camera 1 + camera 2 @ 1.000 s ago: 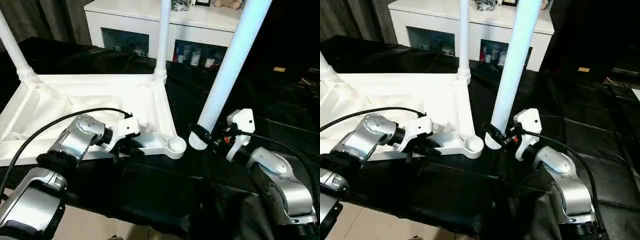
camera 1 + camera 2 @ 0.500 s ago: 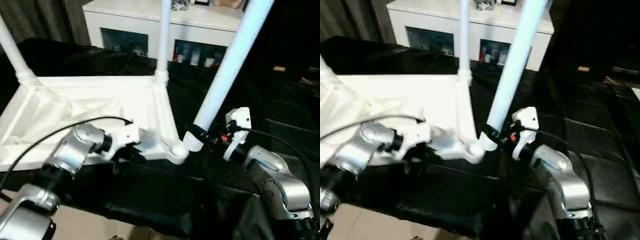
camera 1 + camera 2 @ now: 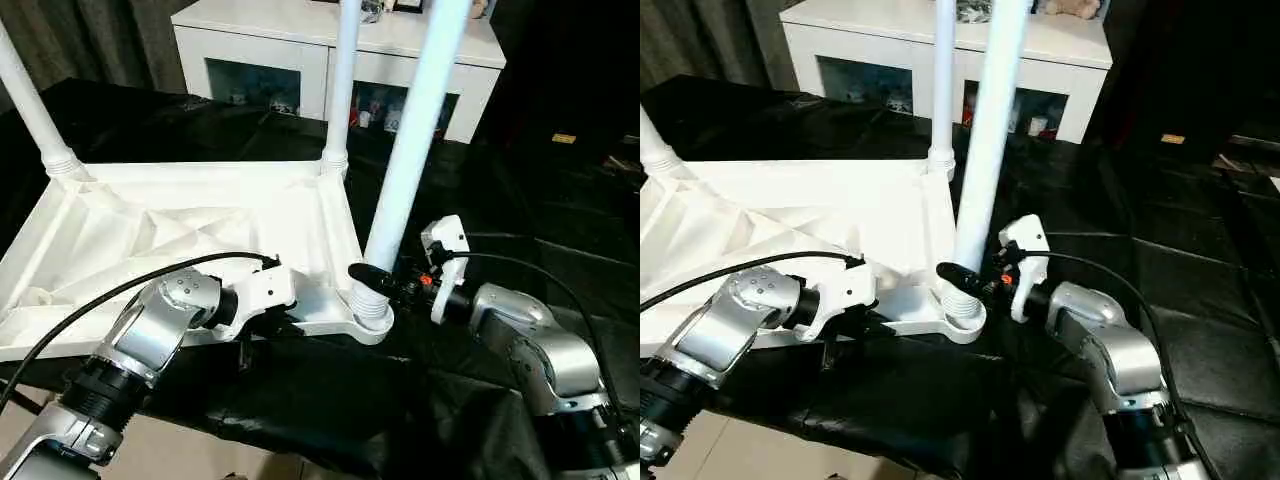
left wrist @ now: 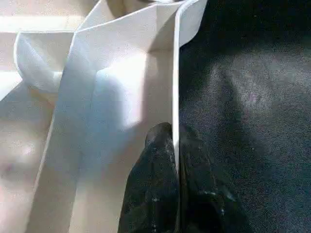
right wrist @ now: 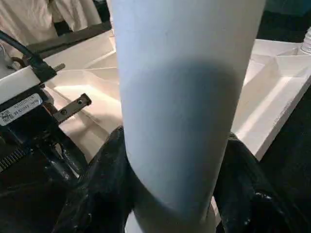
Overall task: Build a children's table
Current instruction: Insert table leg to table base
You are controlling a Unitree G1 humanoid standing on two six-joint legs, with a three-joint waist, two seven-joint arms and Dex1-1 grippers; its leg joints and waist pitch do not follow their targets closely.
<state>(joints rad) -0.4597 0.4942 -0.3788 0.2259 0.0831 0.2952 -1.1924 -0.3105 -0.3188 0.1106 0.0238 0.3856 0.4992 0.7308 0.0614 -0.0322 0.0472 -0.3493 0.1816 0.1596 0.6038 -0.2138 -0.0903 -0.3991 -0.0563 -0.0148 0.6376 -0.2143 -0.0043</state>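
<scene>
Stiff, light white plastic tabletop [image 3: 200, 225] pinched at near rim by left gripper [image 4: 174, 145]; right gripper [image 3: 385, 290] clasping round tapering white leg [image 3: 410, 150] low, probably slippery.

held leg [image 3: 412, 140]: top cut off by the upper frame edge
rear legs [image 3: 343, 80]: tops also cut off
table top [image 3: 200, 215]: near-left edge covered by the left forearm
socket [image 3: 372, 318]: seating of the leg's ribbed end cannot be told
cabinet [image 3: 300, 60] contents: too small to identify

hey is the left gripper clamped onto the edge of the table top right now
Yes: in the left wrist view the left gripper has its jaws closed on the thin rim of the table top.
</scene>
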